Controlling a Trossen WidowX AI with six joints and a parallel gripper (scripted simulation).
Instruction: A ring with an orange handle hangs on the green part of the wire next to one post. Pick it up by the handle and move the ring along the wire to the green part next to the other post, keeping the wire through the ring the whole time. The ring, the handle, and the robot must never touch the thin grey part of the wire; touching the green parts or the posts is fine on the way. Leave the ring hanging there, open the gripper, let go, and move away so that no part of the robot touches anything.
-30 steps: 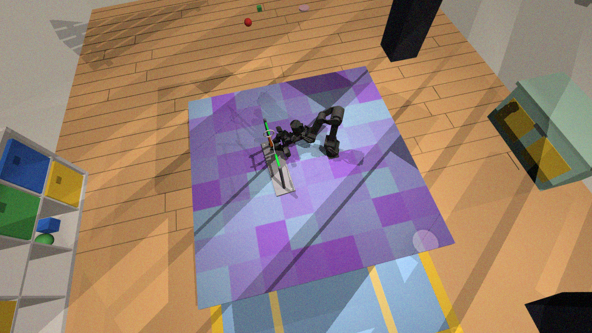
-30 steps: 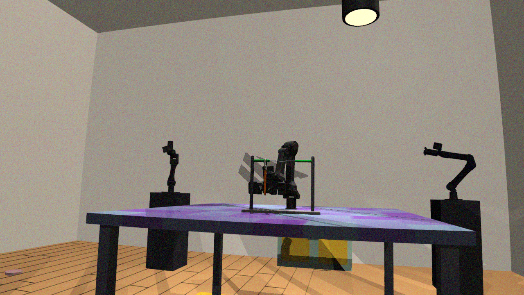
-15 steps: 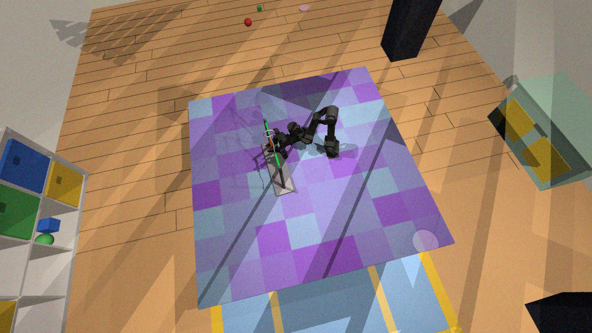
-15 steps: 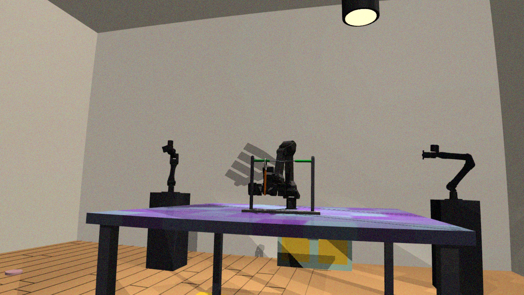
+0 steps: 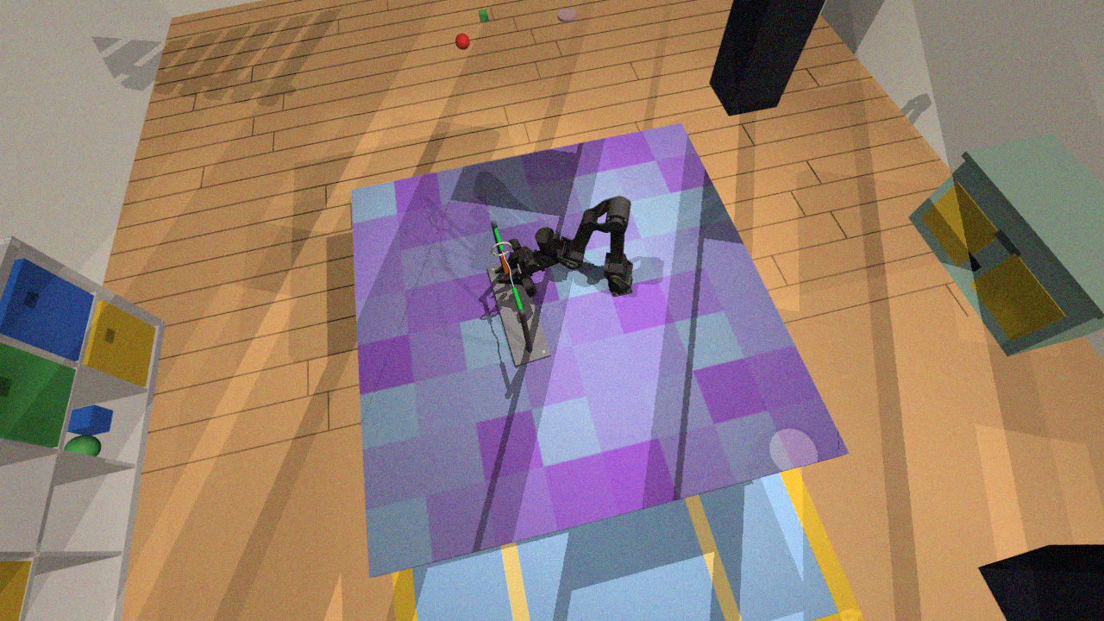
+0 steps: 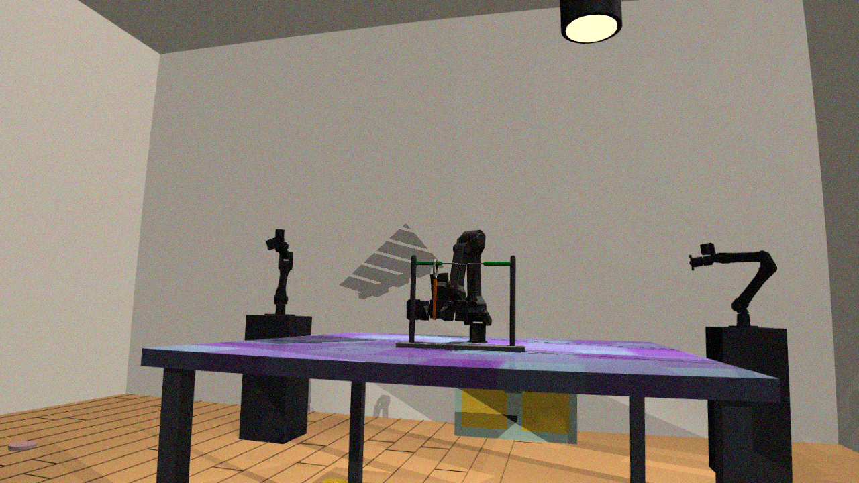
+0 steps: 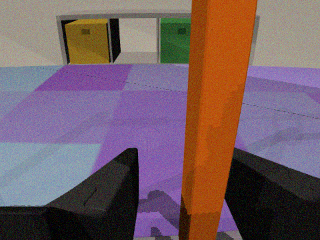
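The ring (image 5: 492,248) (image 6: 434,270) hangs around the wire on its green part (image 5: 497,234) (image 6: 423,263) next to the left post (image 6: 412,300) of the exterior view. Its orange handle (image 5: 504,265) (image 6: 435,297) (image 7: 217,100) hangs straight down. The thin grey wire (image 6: 462,264) runs on to the other green part (image 5: 517,298) (image 6: 497,263) by the right post (image 6: 513,300). My gripper (image 7: 176,157) is open around the handle's lower part. The handle stands close to the right finger in the wrist view, with a gap to the left finger. Contact with the right finger is unclear.
The posts stand on a grey base plate (image 5: 515,340) (image 6: 459,347) on the patchwork table (image 5: 617,385). The arm reaches in from the side away from the exterior camera. A shelf (image 7: 133,57) with bins is beyond the table.
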